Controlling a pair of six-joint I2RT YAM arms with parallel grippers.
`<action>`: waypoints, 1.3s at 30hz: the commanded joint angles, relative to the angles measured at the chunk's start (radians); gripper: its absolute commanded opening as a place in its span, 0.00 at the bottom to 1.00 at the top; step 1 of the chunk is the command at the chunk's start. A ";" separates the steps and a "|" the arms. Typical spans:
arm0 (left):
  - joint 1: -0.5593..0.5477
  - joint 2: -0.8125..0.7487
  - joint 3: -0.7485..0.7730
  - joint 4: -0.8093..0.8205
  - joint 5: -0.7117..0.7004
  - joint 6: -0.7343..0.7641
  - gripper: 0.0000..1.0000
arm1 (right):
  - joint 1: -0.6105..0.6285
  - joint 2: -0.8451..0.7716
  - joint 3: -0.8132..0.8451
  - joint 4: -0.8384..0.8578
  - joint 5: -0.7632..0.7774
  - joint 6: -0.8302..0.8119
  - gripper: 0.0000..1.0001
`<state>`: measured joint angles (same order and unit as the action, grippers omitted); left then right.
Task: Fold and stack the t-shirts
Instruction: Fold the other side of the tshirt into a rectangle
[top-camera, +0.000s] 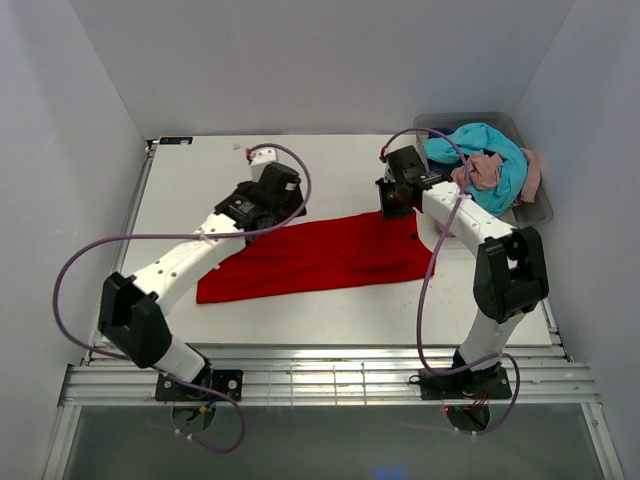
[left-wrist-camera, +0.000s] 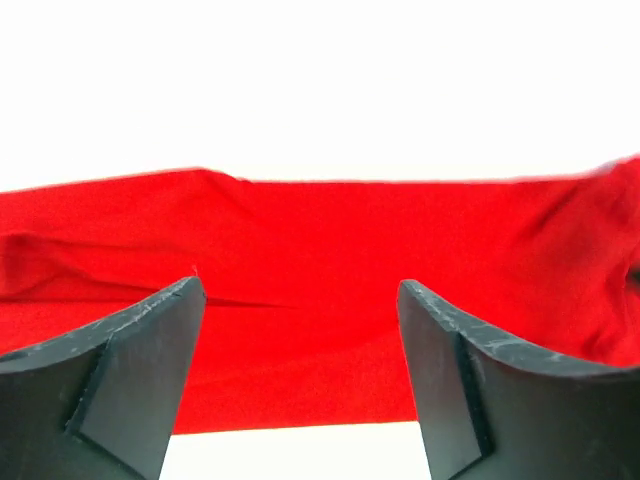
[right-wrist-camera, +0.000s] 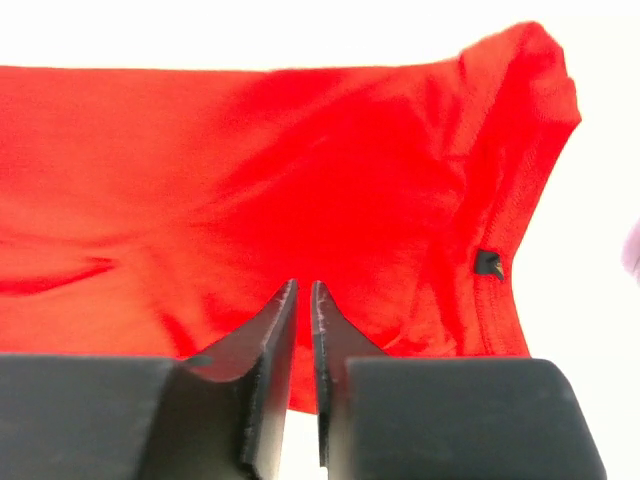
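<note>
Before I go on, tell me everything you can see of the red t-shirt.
The red t-shirt is plain soft cloth, lying as a long, flat, lightly creased band across the table, its collar end with a small dark label toward the right. The open left gripper hovers over its far edge, the nearly closed right gripper near the collar; contact unclear.

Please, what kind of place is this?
Most likely a robotics lab test cell, not a home: plain white walls enclose a white table, a left arm and a right arm are bolted at its edge, and a red t-shirt lies on it.
</note>
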<state>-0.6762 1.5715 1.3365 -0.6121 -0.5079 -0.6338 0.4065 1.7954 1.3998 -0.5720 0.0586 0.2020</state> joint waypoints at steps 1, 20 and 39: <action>0.128 -0.088 -0.080 -0.110 -0.011 -0.027 0.90 | 0.029 -0.082 0.038 0.008 -0.094 -0.042 0.20; 0.533 0.099 -0.149 0.009 0.092 0.097 0.56 | 0.173 -0.051 -0.116 0.084 -0.256 -0.015 0.18; 0.537 0.076 -0.278 0.023 0.152 0.049 0.11 | 0.187 -0.071 -0.162 0.066 -0.221 -0.003 0.16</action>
<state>-0.1421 1.6836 1.0565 -0.6025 -0.3550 -0.5838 0.5858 1.7668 1.2556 -0.5159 -0.1661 0.1871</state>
